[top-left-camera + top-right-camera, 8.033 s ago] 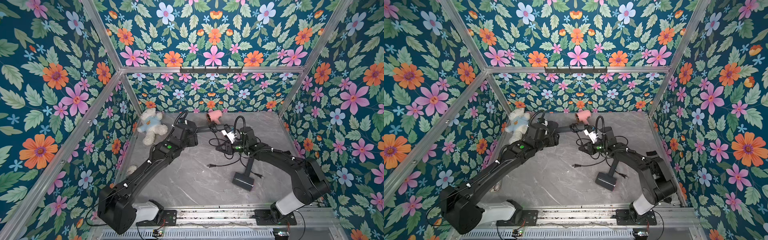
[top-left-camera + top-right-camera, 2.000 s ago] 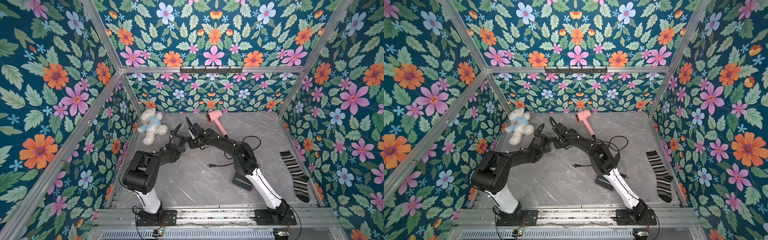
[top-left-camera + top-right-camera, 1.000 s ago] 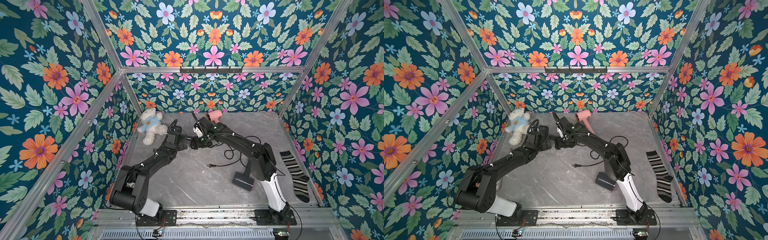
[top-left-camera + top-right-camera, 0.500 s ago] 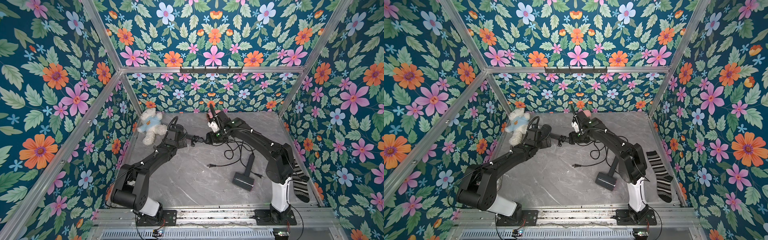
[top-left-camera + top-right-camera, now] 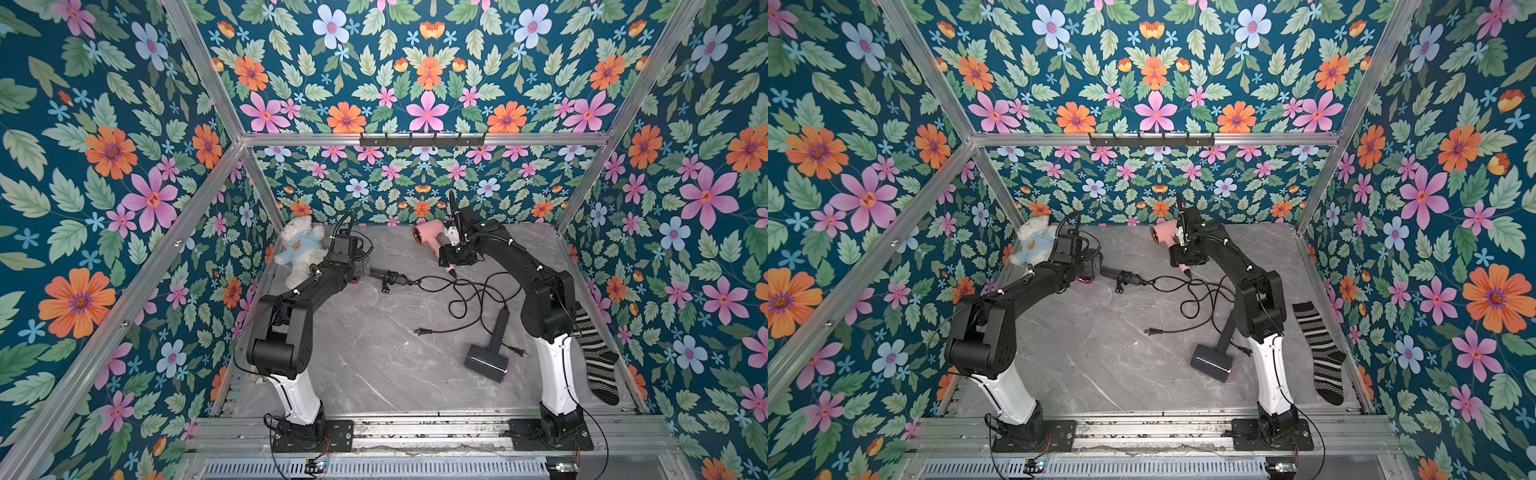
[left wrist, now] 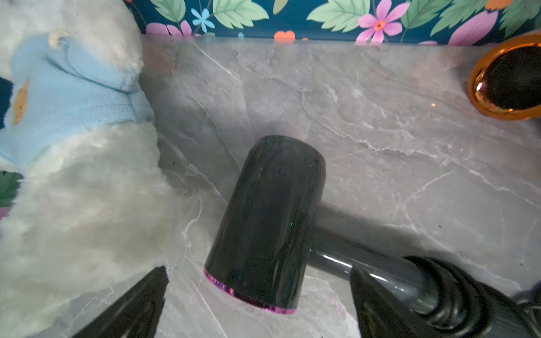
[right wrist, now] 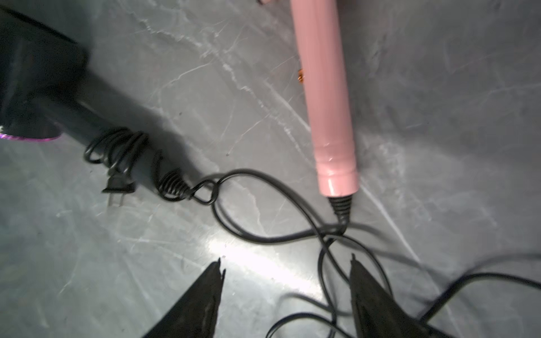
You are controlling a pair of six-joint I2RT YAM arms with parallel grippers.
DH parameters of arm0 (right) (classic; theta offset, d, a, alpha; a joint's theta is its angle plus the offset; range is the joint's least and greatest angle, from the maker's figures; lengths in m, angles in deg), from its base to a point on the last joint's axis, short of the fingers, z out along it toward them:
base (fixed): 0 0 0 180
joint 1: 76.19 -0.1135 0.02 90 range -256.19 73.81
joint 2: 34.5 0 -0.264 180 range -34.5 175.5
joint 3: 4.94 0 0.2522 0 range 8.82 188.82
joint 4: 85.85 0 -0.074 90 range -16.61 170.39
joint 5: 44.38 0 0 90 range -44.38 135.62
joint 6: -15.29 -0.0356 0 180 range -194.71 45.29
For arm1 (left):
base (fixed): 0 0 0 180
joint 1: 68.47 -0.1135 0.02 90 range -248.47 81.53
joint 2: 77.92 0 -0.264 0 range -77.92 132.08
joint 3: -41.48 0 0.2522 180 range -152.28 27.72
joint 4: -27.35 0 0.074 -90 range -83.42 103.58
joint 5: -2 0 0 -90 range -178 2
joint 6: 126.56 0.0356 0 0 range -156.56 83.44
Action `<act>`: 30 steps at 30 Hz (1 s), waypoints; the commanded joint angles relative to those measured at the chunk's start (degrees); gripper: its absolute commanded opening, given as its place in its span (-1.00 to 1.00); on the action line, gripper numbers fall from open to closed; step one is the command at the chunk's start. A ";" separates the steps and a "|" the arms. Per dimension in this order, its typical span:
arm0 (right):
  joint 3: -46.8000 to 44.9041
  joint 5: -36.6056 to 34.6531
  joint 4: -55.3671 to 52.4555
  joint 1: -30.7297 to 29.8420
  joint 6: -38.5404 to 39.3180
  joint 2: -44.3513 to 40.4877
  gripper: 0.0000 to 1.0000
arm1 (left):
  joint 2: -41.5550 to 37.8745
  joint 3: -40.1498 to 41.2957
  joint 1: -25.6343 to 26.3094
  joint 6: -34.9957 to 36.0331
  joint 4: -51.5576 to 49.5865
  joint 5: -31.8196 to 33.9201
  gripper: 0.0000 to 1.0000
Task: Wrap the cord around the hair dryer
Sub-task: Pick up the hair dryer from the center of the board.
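A dark hair dryer (image 6: 269,216) with a pink ring lies on the table at the back left. Its cord (image 7: 123,149) is wound round its handle (image 5: 380,273), and the plug (image 7: 117,187) rests beside it. My left gripper (image 6: 257,292) hangs open over the barrel's ringed end, one finger on each side. A pink hair dryer (image 5: 428,235) lies at the back, seen in both top views (image 5: 1165,232). Its loose black cord (image 7: 263,234) trails over the table. My right gripper (image 7: 285,263) is open just past the pink handle's end (image 7: 336,175), above the cord loops and holding nothing.
A white teddy bear in a blue top (image 5: 301,249) lies close to the left gripper by the left wall. A third, dark grey hair dryer (image 5: 488,357) sits at the front right, with its cord and plug (image 5: 419,331) spread across the middle. A striped sock (image 5: 594,353) lies by the right wall.
My right gripper has moved away from the dark dryer's wound handle, backwards to the end of the pink dryer's handle. The left gripper has set the dark dryer down and opened.
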 commanded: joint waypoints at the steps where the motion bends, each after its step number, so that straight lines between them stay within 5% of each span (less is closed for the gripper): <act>1: 7.12 -3.03 -6.21 0.17 4.18 5.01 0.39 | -1.84 1.71 -0.02 -0.33 -0.43 -1.19 0.99; 10: 29.10 -2.23 -14.97 1.31 5.32 20.59 0.30 | -18.06 16.04 0.30 -4.51 1.30 -5.65 0.99; 22: 28.08 -0.97 -11.59 1.51 4.21 25.16 0.18 | -30.70 20.17 1.09 -6.28 -2.92 -7.84 0.99; 30: 26.15 -2.80 -9.11 1.51 4.29 24.65 -0.26 | -32.83 19.99 1.13 -6.29 -4.76 -7.27 0.99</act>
